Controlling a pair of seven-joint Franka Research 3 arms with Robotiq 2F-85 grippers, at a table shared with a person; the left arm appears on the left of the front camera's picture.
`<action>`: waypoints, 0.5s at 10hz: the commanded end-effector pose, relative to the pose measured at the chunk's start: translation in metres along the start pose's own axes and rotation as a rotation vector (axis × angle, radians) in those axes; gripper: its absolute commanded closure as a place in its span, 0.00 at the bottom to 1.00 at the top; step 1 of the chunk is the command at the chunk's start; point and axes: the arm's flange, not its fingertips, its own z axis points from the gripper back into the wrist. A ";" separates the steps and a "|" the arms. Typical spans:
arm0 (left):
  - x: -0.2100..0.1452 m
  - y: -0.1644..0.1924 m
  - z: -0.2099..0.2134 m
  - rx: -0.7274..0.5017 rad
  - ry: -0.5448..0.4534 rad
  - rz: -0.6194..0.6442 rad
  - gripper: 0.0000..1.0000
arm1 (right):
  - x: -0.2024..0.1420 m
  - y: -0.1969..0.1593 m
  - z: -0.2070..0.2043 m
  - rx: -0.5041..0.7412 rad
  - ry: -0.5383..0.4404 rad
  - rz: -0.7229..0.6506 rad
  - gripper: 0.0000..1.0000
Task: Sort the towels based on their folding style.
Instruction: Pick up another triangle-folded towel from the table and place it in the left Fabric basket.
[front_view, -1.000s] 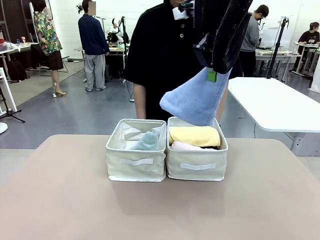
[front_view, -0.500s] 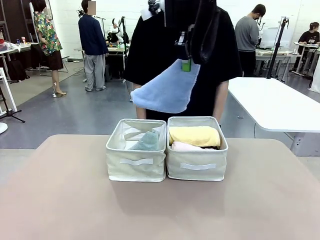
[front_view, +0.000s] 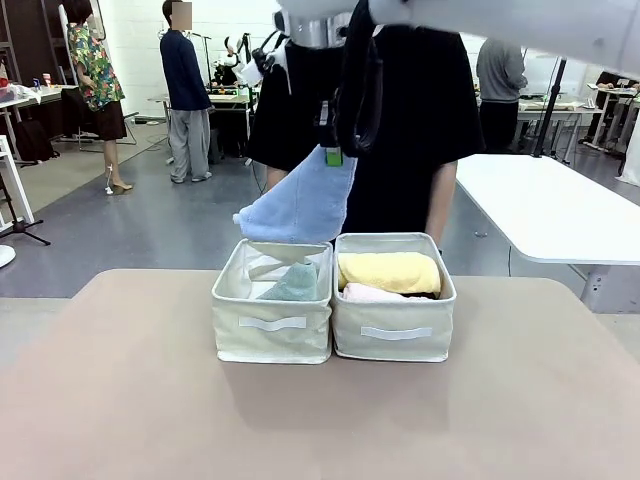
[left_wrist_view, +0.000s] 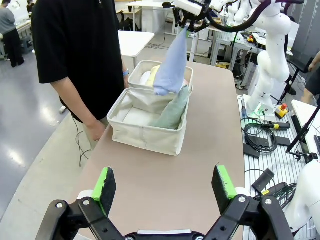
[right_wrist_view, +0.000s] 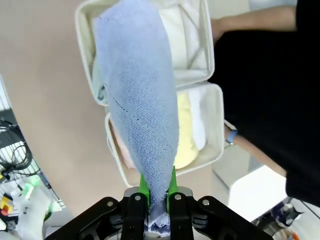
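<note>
Two beige bins (front_view: 272, 325) are being shown mid-frame on the tabletop (front_view: 120, 400); above the left one, a light-blue towel (front_view: 300, 203) is being gripped by the clenched right pincer (front_view: 334, 156). The left pincer (left_wrist_view: 164, 184) is being held released.

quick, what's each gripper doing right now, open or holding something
Left gripper: open, fingers spread, holding nothing.
Right gripper: closed on the tip of the light-blue cone towel, which hangs above the left bin.

We note a light-blue towel (front_view: 300, 203) above the beige bins (front_view: 272, 323); inside them, sage-green (front_view: 291, 283), yellow (front_view: 389, 271) and pink (front_view: 368, 293) towels.
</note>
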 end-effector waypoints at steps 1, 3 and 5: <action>0.001 -0.001 0.002 -0.001 -0.004 -0.001 0.00 | 0.036 -0.029 0.005 -0.009 0.043 -0.043 0.85; 0.001 -0.001 0.002 -0.001 -0.004 -0.001 0.00 | 0.051 -0.041 -0.018 0.002 0.047 -0.082 0.85; 0.001 -0.001 0.002 -0.001 -0.004 -0.001 0.00 | 0.052 -0.044 -0.029 0.070 0.034 -0.103 0.85</action>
